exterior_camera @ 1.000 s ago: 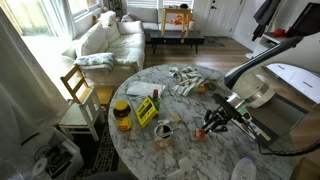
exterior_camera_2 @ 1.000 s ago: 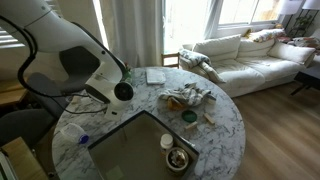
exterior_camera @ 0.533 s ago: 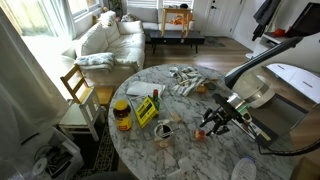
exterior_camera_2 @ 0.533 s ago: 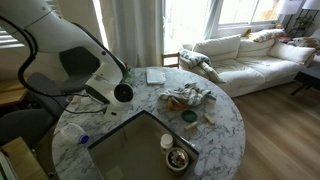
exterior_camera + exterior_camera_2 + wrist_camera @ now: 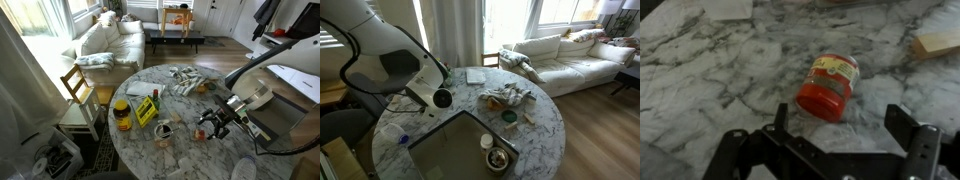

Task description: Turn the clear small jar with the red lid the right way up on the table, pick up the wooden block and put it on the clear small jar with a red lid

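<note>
Marble table (image 5: 700,60) carries the small jar (image 5: 828,85), perhaps tilted, before the gripper (image 5: 840,118), fingers wide apart; the wooden block (image 5: 940,43) is not yet lifted.

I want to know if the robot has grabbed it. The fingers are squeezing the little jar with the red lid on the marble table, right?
Not squeezing. In the wrist view the fingers stand open, one on each side and clear of the little jar with the red lid, which rests untouched on the marble table.
</note>
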Motion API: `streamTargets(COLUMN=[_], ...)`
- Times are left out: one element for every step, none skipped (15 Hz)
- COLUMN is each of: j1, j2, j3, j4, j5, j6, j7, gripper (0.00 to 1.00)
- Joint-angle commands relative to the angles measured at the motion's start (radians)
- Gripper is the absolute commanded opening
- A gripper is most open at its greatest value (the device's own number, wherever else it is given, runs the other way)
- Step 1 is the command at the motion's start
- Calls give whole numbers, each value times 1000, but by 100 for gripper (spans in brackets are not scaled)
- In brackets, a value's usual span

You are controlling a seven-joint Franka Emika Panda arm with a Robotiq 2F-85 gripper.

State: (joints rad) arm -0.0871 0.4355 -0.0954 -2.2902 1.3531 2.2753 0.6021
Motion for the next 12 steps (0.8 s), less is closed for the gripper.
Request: streamTargets(j1=[-15,-13,-12,-11,-7,-1,1,6,12,21,31,40], j2=[28,33,37,39,41,39,31,20,5,-6,-22,-37], j3=[2,-1,-3,-6,-10,-14,-17,-20,-24,-29,-33,-37], j4=[1,1,1,2,2,0,-2,-5,-7,-8,-8,-6], j5=[57,62,64,64,57,49,50,44,30,12,-17,-45], j6=[-79,-91,-101,-109,-107,-91,-82,-72,-61,-46,-29,-12], j7=[-37,-35,-34,-30,-24,-18,-21,-16,-9,2,15,26], gripper=[92,76,70,64,53,46,39,31,27,27,27,27])
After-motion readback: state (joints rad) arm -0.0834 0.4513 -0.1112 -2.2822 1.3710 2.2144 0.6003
